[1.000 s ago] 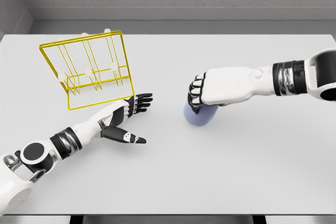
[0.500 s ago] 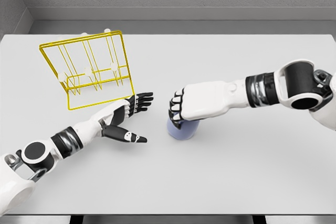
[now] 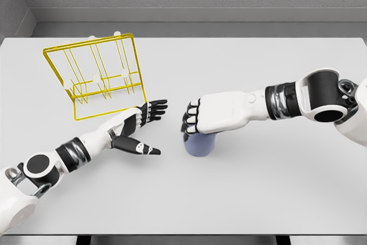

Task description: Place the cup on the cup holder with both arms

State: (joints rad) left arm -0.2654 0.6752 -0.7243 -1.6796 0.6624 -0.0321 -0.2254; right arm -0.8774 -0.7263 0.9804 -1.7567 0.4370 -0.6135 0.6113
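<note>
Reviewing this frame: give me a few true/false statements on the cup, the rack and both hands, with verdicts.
1. The right hand grips the cup from above. True.
2. The cup already hangs on the yellow cup holder. False: it is out on the table, right of the holder.
3. The left hand is open and holds nothing. True.
4. The left hand touches the cup. False: a gap of bare table separates them.
5. The cup holder lies to the right of the cup. False: it stands at the left.
</note>
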